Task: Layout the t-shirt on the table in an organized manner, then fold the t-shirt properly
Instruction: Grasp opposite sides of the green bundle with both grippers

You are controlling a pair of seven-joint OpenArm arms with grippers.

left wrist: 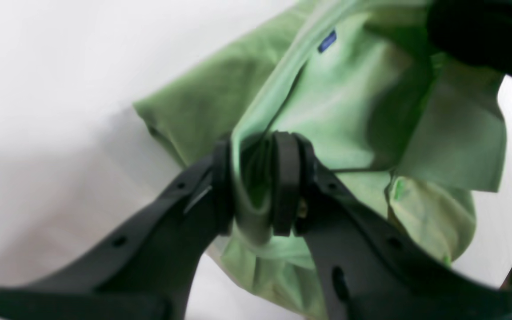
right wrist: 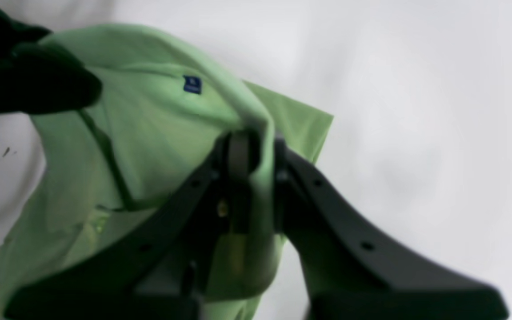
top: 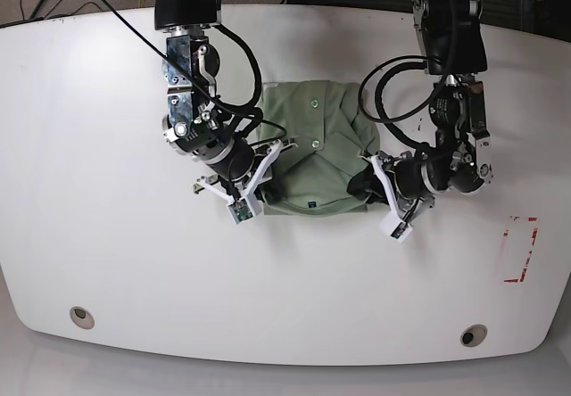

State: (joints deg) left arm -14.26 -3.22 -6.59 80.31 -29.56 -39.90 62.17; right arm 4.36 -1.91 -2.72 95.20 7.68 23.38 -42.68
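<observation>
The t-shirt (top: 312,160) is seen bunched into a compact, roughly square heap at the middle of the white worktop (top: 107,262), toward its far half, between the two arms. Its neckline, marked by a small blue label (top: 311,204), is turned toward the near edge of the worktop, so the garment is pointed collar-first at the near side in the base view. No clear long axis can be given, since the cloth is gathered about as wide as it is deep; the body is folded over itself and raised at both near corners.

The left hand (left wrist: 256,186) is closed on a fold of the t-shirt's edge; in the left wrist view the fabric is pinched between the two dark pads and is draped down between the fingers. The right hand (right wrist: 251,178) is likewise clamped on a bunched fold of the t-shirt, with cloth wrapped over one pad. The blue label is visible in both wrist views, between the two grips. A red-marked rectangle (top: 519,249) is seen well apart from the cloth.
</observation>
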